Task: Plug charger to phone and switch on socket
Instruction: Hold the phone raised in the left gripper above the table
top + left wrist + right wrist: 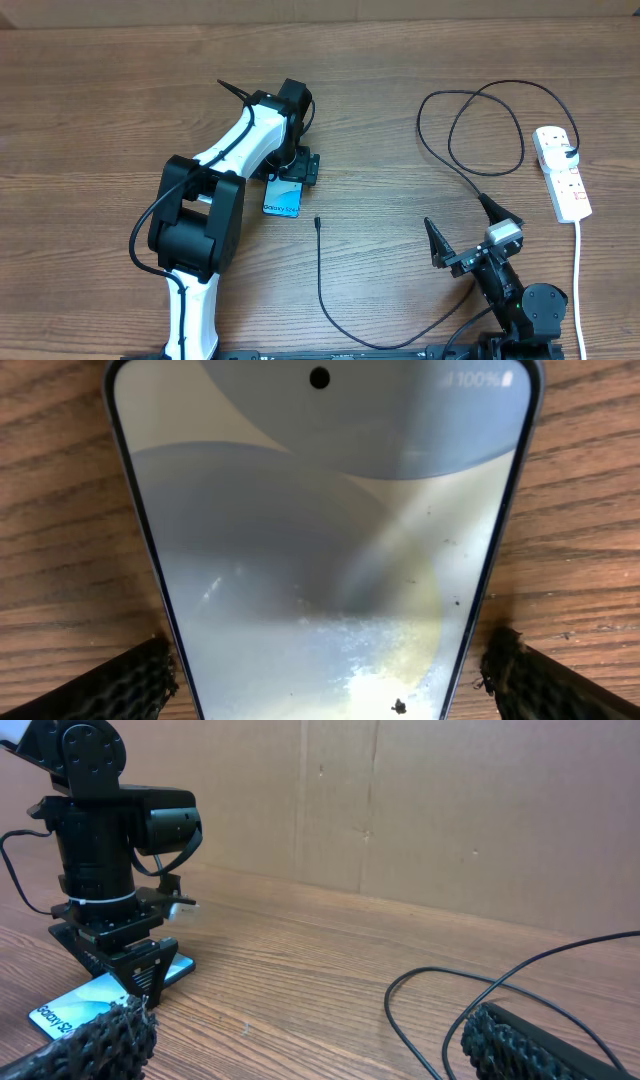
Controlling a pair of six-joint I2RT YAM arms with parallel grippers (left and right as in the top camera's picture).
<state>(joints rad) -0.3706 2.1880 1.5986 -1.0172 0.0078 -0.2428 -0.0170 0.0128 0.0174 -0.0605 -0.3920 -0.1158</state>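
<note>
Left hand point(328, 678) spread astride the phone point(320, 540); right hand point(456, 212) spread, empty.
I see the phone flat on the bench point(100, 80), screen lit, between the left pads point(130, 680), which seem just clear of its edges, though I can't be sure. The charger point(320, 285) tip lies near the phone, unplugged; the socket point(562, 172) sits well apart, far right.
</note>
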